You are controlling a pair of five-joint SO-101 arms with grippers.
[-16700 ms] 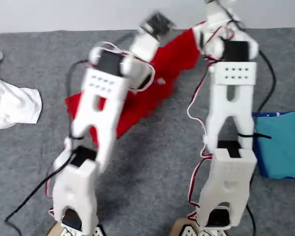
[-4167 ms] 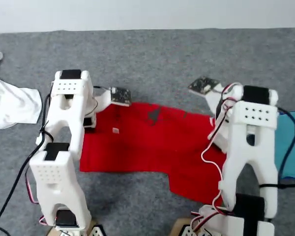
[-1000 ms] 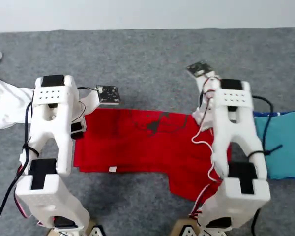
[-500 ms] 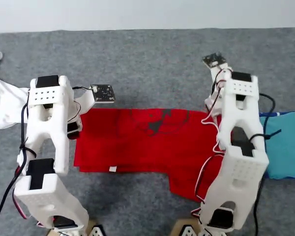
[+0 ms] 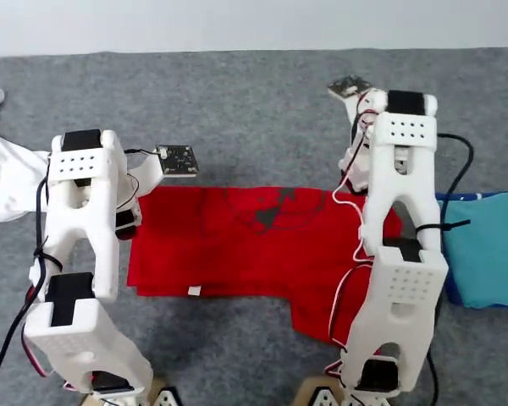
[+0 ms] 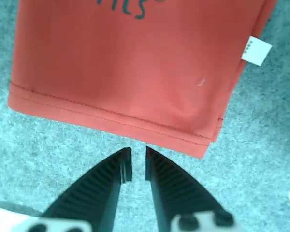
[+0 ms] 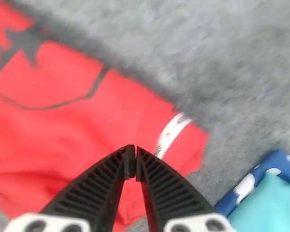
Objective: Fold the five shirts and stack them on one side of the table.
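A red shirt with a dark print lies flat in the table's middle, one part jutting toward the front right. A white label shows at its near edge. In the left wrist view my left gripper is nearly shut with nothing in it, over bare grey cloth just off the red shirt's stitched hem. My right gripper is shut and holds nothing, above the red shirt near its right end. A crumpled white shirt lies at the far left. A teal shirt lies at the right edge.
The grey table cover stretches bare behind the red shirt. Under the teal shirt a blue patterned shirt shows its edge close to the right gripper. The left arm stands by the red shirt's left edge, and the right arm stands over its right end.
The red shirt went from a raised bundle to lying flat, its label now at the near edge. In the last second the right arm stretched farther back; the left arm kept still.
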